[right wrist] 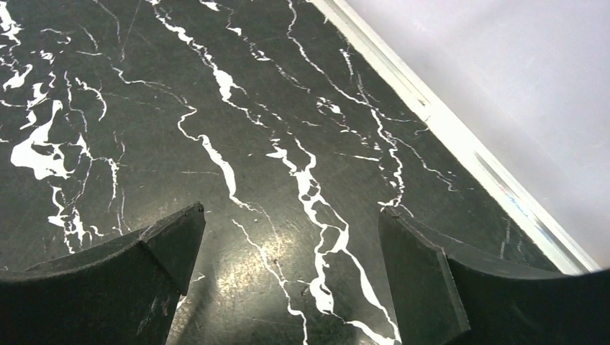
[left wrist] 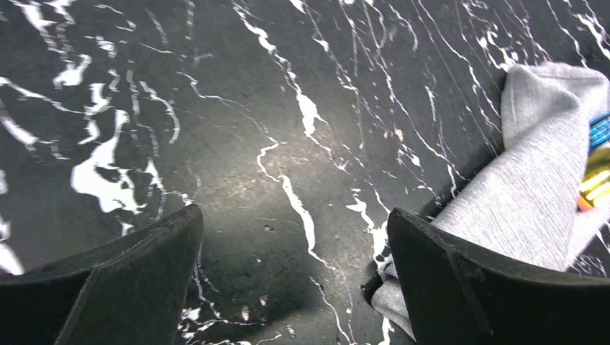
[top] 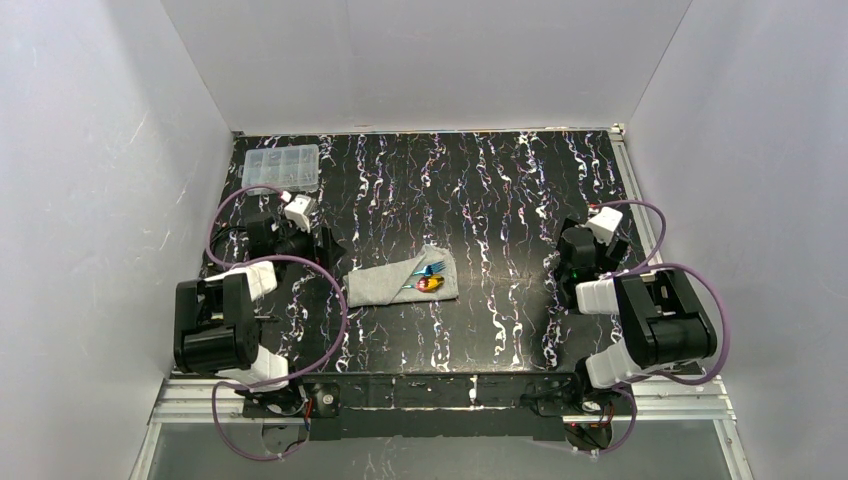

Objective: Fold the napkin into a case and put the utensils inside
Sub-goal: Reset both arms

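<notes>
**Top external view: folded case with utensils between two wide-spread grippers**

**Containers.** A clear compartment box (top: pixel 281 167) sits at the upper left of the black marbled table (top: pixel 520 190). You cannot make out its contents at this size. The case (top: pixel 385 285), a folded light-grey cloth, lies just left of frame centre. It carries the utensils (top: pixel 430 277) at its right end, with the blue utensil (top: pixel 434 267) above and the gold-orange utensil (top: pixel 430 286) just below it. You cannot tell whether a layer of cloth covers part of them.

**Orientation.** The long axis of the case runs nearly left to right, its right end tipped slightly toward the top of the frame. The utensils lie roughly along that axis.

**Relation to the tools.** In the left wrist view, your left gripper (left wrist: pixel 293 215) stands with its jaws spread wide over bare table, pinching nothing. The case fills the right side of that frame, and its near end lies just beside the right-hand finger (left wrist: pixel 460 287). Whether the two touch cannot be told. The two utensils show at the right edge of that frame.

In the right wrist view, your right gripper (right wrist: pixel 289 215) is equally spread, with nothing between its jaws. Only the table lies under it, with a metal rail (right wrist: pixel 446 129) and a white wall (right wrist: pixel 503 57) at the upper right. Seen from above, the case lies between the two arms, nearer the left one and well apart from the right.
</notes>
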Available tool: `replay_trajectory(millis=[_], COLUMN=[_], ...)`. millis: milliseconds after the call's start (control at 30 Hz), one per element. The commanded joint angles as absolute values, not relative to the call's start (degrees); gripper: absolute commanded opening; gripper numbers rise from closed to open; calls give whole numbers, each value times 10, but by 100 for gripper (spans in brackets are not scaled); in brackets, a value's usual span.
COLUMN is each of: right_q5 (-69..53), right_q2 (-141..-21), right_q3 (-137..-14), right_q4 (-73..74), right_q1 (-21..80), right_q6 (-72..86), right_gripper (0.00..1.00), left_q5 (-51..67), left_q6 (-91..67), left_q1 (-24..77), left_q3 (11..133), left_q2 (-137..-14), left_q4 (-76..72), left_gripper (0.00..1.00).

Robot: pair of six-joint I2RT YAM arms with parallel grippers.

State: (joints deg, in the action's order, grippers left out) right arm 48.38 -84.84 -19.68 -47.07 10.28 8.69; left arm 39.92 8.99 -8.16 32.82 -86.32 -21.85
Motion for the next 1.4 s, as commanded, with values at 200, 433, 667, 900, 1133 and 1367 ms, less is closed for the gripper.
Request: replay_trajectory(millis=[200, 433, 667, 900, 1133, 1367], right_q5=[341, 269, 248, 250, 250, 250], right_q2=[-889, -918, -917, -917, -922, -922], right_q3=[-181, -158, -161, -157, -153, -153], right_q4=[-593, -661, -651, -663, -679, -679], right_q1=[90, 90, 82, 82, 82, 82], right_q6=[23, -17, -13, -15, -17, -17], right_gripper=[99, 99, 99, 99, 99, 99], left_q5=[324, 305, 220, 209, 209, 209], left_q6=[15, 13, 28, 20, 19, 19], left_q1=[-87, -86, -53, -51, -51, -51], left_q3=[298, 182, 93, 158, 158, 160], left_q2=[-870, -826, -854, -852, -853, -855], left_q4=[-377, -553, -731, -611, -610, -610], left_gripper=[99, 99, 98, 98, 98, 98])
